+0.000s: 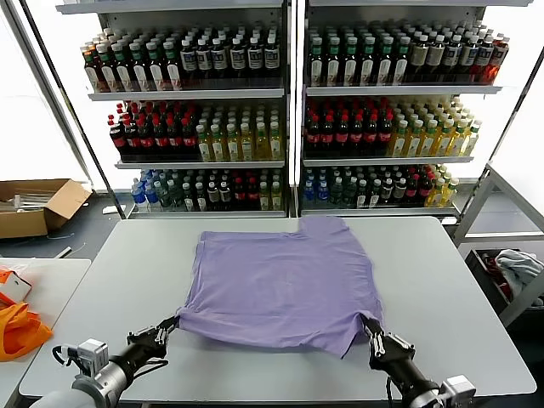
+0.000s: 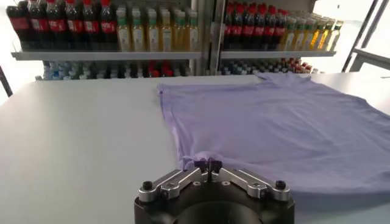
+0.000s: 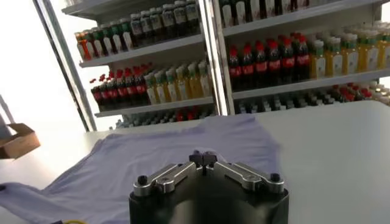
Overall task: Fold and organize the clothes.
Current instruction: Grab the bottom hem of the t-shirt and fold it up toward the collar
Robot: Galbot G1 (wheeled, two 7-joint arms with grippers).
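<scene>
- The head view alone shows the whole lavender T-shirt (image 1: 280,285) spread out on the grey table (image 1: 442,289), its near edge lifted, with one sleeve pointing toward the far edge, and both arms reaching in from the near edge.
- The left gripper (image 1: 167,327) pinches the shirt's near left corner, its fingers closed on a small peak of cloth; the left wrist view confirms this, showing the fingertips (image 2: 208,164) together on a bunched bit of hem (image 2: 194,159).
- The right gripper (image 1: 369,327) is clamped on the near right corner of the shirt; in the right wrist view its fingertips (image 3: 204,158) meet over the purple fabric (image 3: 152,161).
- The head view takes in the orange fabric item (image 1: 19,330) on a side table to the left, an open cardboard box (image 1: 38,204) on the floor, and a white-grey cloth bundle (image 1: 518,268) on a low rack to the right.
- Behind the table stand shelves of bottled drinks (image 1: 289,110), dark, red-capped, yellow and green, against bright windows.
- The bottle labels are too small to read.
</scene>
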